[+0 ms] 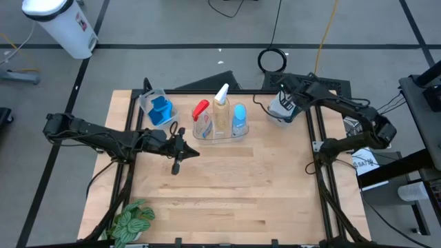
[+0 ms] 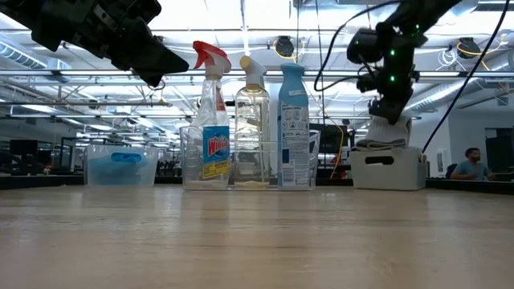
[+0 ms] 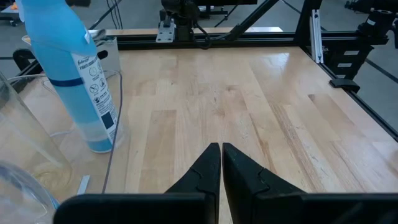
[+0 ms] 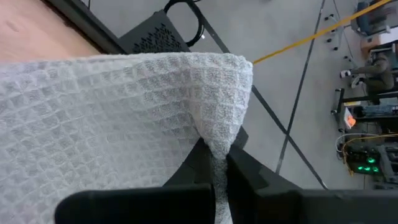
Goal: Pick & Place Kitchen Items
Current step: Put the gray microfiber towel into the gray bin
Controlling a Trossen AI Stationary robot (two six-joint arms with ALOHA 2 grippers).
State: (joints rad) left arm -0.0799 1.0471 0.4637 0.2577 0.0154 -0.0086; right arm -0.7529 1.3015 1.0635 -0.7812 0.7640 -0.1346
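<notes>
Working down from the biggest thing, we see a pale wood-plank counter with a black metal frame. At its far edge sits a clear plastic tub holding three upright bottles in a row: red-trigger bottle, white-trigger bottle with yellowish liquid, blue-capped bottle. Beside it to the left, a smaller clear tub holds a blue sponge. At the far right corner a grey tub carries a grey folded towel of waffle weave.

The right arm reaches in from the right, elbow bent. We see the right gripper pointing down over the grey tub, fingers pinched together on a bunched edge of the towel.

The left arm stretches across from the left, nearly level. The left gripper hovers above bare wood in front of the bottles, fingers fully closed, tips touching, holding nothing.

A green leafy plant sits at the near left corner.
</notes>
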